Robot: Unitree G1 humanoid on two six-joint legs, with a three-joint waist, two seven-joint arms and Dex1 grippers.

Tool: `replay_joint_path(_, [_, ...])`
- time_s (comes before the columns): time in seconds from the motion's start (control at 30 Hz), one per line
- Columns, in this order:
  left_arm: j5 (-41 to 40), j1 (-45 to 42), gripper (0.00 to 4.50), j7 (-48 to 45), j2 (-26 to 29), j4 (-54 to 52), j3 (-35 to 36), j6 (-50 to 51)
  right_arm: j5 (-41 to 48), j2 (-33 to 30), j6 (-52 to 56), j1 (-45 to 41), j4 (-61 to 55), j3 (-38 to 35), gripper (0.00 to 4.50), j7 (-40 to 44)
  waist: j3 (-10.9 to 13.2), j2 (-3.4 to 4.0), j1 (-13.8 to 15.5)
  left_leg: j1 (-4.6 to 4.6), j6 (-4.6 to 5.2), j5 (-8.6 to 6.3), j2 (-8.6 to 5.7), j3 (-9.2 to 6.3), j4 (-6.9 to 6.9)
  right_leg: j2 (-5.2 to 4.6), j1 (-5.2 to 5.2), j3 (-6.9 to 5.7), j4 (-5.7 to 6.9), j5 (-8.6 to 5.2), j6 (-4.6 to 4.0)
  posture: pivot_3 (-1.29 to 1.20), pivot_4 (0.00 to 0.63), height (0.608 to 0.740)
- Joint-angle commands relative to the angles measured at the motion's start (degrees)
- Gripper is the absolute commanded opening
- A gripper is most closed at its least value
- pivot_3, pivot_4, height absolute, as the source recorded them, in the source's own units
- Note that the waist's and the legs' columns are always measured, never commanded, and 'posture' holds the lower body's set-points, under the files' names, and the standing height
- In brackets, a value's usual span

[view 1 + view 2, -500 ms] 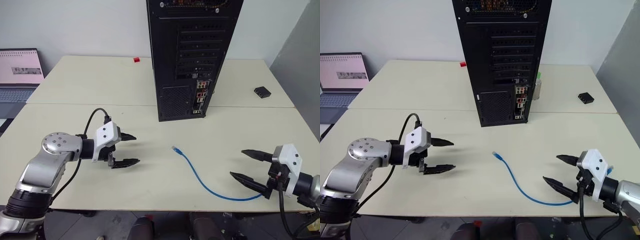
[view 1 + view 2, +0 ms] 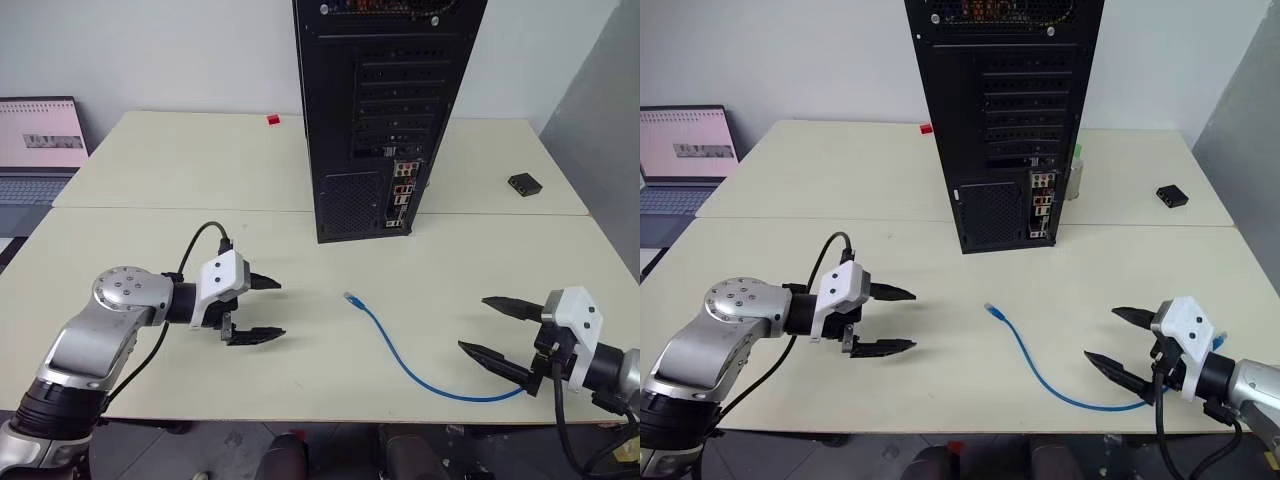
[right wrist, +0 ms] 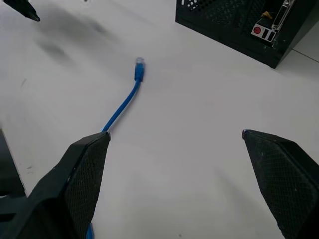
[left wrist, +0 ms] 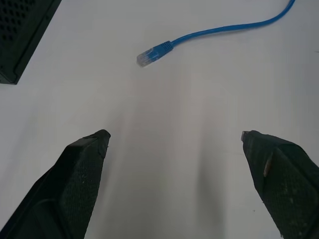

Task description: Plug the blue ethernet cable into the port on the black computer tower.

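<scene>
Blue cable (image 2: 420,368) is lying loose on table (image 2: 300,390) btwn both grippers, L (image 2: 262,309) & R (image 2: 497,329), each gaping wide, holding nothing. Plug end is pointing twd tower (image 2: 385,110). Risk: clear plug's small, pinching cord behind it could let it twist, missing port (image 2: 396,223).

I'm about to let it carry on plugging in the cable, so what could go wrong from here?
The thin blue ethernet cable lies loose on the table, so it may slide when pinched. The open left end effector stands apart from its small clear plug. The port on the tall black computer tower sits among crowded connectors, so misinsertion is possible.
</scene>
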Motion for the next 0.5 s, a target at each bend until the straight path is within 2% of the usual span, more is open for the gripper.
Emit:
replay_joint_path(0.03, [0.0,0.3,4.5,-0.3,0.3,-2.2,-0.5,-1.8,0.3,0.6,2.0,-3.2,-3.7,2.8,4.49,-2.7,0.0,0.0,0.0,0.0,0.0,0.0,0.01,0.0,0.0,0.01,0.0,0.0,0.0,0.0,0.0,0.0,0.15,0.74])
replay_joint_path(0.3, [1.3,-0.7,4.5,-0.9,-1.5,-0.7,-3.1,-7.5,-6.2,7.1,7.2,-14.4,-3.3,20.5,4.49,-12.3,0.0,-0.13,0.0,-0.02,0.0,0.0,0.01,-0.01,0.02,0.01,-0.02,0.0,0.0,0.01,-0.01,0.0,0.15,0.74])
replay_joint_path(0.4, [1.3,-2.8,4.5,-2.5,-2.2,2.3,-4.1,-9.3,-13.2,13.1,6.8,-20.8,2.6,30.7,4.49,-16.0,0.0,-0.14,0.0,-0.01,0.0,0.0,0.01,-0.02,0.03,0.02,-0.03,-0.01,0.01,0.01,-0.02,0.0,0.15,0.74])
replay_joint_path(0.5, [2.7,-4.1,4.5,-3.0,-2.6,4.5,-5.3,-11.6,-18.2,17.1,5.7,-24.8,7.9,36.2,4.49,-17.7,0.0,-0.13,-0.1,-0.01,0.0,0.0,0.02,-0.03,0.05,0.05,-0.04,-0.03,0.03,0.01,-0.03,0.0,0.15,0.74])
